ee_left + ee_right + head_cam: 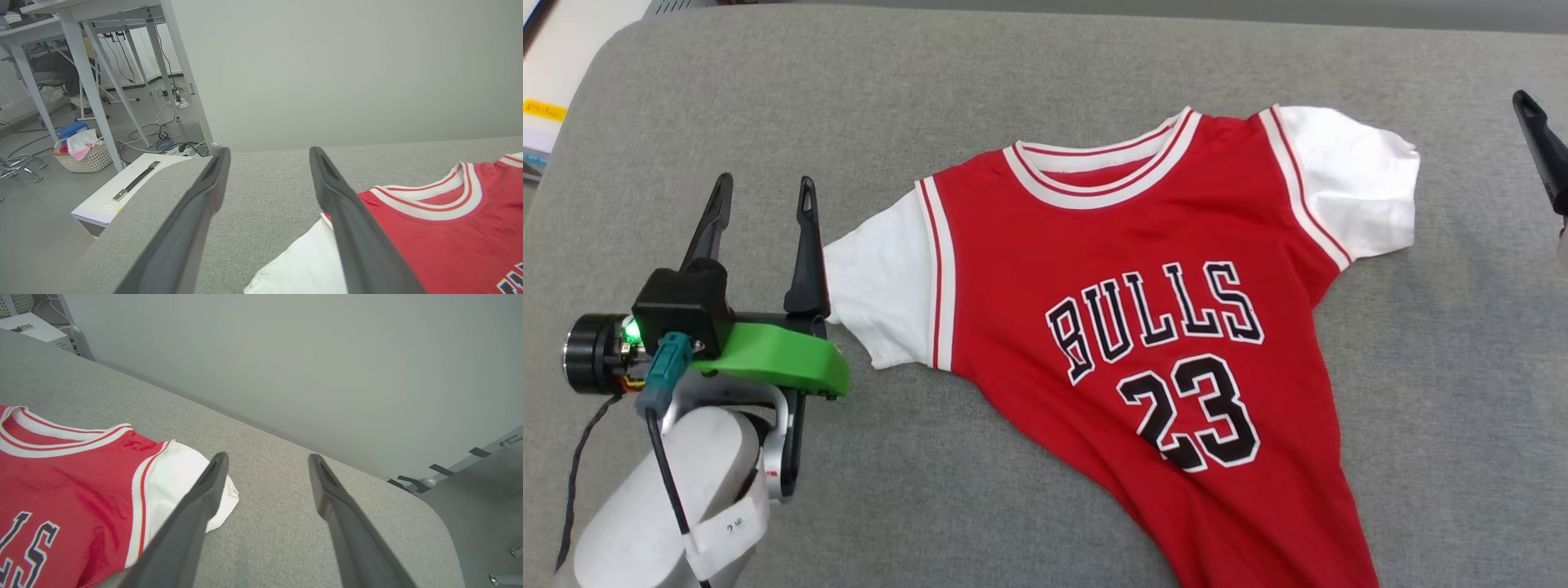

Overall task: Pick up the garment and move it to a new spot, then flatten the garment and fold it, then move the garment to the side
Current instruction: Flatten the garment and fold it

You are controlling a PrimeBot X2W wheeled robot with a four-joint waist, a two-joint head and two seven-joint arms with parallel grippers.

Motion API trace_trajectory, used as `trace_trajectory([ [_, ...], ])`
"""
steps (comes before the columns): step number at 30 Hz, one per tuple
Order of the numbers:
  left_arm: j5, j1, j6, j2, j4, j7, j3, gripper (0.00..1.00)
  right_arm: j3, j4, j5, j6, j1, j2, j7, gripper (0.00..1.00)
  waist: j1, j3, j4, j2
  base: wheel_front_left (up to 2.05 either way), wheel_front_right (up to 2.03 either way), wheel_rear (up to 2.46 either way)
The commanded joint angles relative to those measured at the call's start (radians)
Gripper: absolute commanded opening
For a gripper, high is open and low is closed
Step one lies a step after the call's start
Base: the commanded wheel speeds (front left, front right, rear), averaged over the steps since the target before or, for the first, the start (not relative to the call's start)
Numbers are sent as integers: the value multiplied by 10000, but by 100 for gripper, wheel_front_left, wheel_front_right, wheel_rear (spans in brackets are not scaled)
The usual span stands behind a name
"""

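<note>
The garment [1143, 327] is a red jersey T-shirt with white sleeves, striped collar, black "BULLS" and "23". It lies front up and mostly spread on the grey padded table [1013, 82], its hem running off the bottom of the head view. My left gripper [765, 184] is open just left of the garment's right sleeve, nothing between its fingers. In the left wrist view the left gripper [269, 155] hovers beside the white sleeve of the garment [429, 245]. My right gripper [267, 459] is open and empty, just right of the other sleeve of the garment [81, 477]. One right finger [1539, 147] shows at the head view's right edge.
The table's left edge drops to a floor with a white box [122, 192], a wicker basket [83, 157], desk legs [94, 81] and cables. A plain wall [286, 355] runs behind the table. The table's rounded right corner [429, 514] lies near the right gripper.
</note>
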Motion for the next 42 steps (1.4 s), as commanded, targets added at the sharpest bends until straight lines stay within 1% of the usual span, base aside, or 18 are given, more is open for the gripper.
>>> trace_trajectory([
  [1, 303, 308, -48, -220, -155, -55, 253, 100, 323, 203, 439, -6, -413, -341, 674, 100, 0, 530, 476, 0, 0, 0, 0],
  [4, 886, 626, -253, -700, -415, -56, 778, 100, 1203, 598, 1506, -6, -1216, -1115, 2351, 100, 0, 908, 720, 0, 0, 0, 0],
  [6, 1212, 738, -431, -1011, -513, -56, 1065, 100, 1659, 833, 2158, -6, -1708, -1495, 3301, 100, 0, 1167, 871, 0, 0, 0, 0],
  [10, 1760, 793, -831, -1592, -600, -56, 1537, 100, 2240, 1223, 2987, -6, -2634, -1827, 4483, 100, 0, 1674, 1141, 0, 0, 0, 0],
  [12, 2001, 774, -1030, -1858, -627, -56, 1744, 100, 2484, 1413, 3195, -6, -3026, -1873, 4822, 100, 0, 1916, 1260, 0, 0, 0, 0],
  [15, 2338, 715, -1318, -2242, -590, -56, 2015, 100, 2847, 1710, 3255, -6, -3516, -1837, 5100, 100, 0, 2225, 1399, 0, 0, 0, 0],
  [19, 2735, 652, -1704, -2693, -506, -56, 2359, 100, 3354, 2297, 3058, -6, -3862, -1755, 5047, 100, 0, 2524, 1521, 0, 0, 0, 0],
  [24, 3144, 648, -2133, -3142, -402, -56, 2786, 100, 4145, 3099, 3097, -6, -3637, -1711, 4993, 100, 0, 2652, 1568, 0, 0, 0, 0],
  [28, 3388, 737, -2417, -3382, -309, -56, 3181, 100, 4654, 3308, 3230, -6, -3501, -1801, 4627, 100, 0, 2544, 1453, 0, 0, 0, 0],
  [29, 3429, 762, -2485, -3421, -289, -56, 3268, 100, 4737, 3313, 3248, -6, -3511, -1832, 4457, 61, 0, 2492, 1416, 0, 0, 0, 0],
  [30, 3483, 793, -2566, -3460, -248, -56, 3371, 100, 4771, 3344, 3325, -6, -3531, -1841, 4221, 0, 0, 2418, 1368, 0, 0, 0, 0],
  [33, 3587, 835, -2795, -3537, -125, -57, 3631, 100, 4858, 3400, 3448, -6, -3610, -1848, 3588, 0, 0, 2154, 1216, 0, 0, 0, 0],
  [36, 3599, 829, -3115, -3560, 51, -57, 3902, 100, 4945, 3370, 3499, -6, -3668, -1934, 2782, 0, 0, 1801, 1053, 0, 0, 0, 0],
  [39, 3740, 722, -3451, -3346, 216, -57, 4113, 100, 4874, 3310, 3538, -6, -3689, -2048, 1883, 0, 0, 1426, 880, 0, 0, 0, 0],
  [42, 3804, 506, -3789, -3084, 426, -57, 4216, 100, 4761, 3214, 3606, -6, -3619, -2209, 1211, 0, 0, 1095, 713, 0, 0, 0, 0],
])
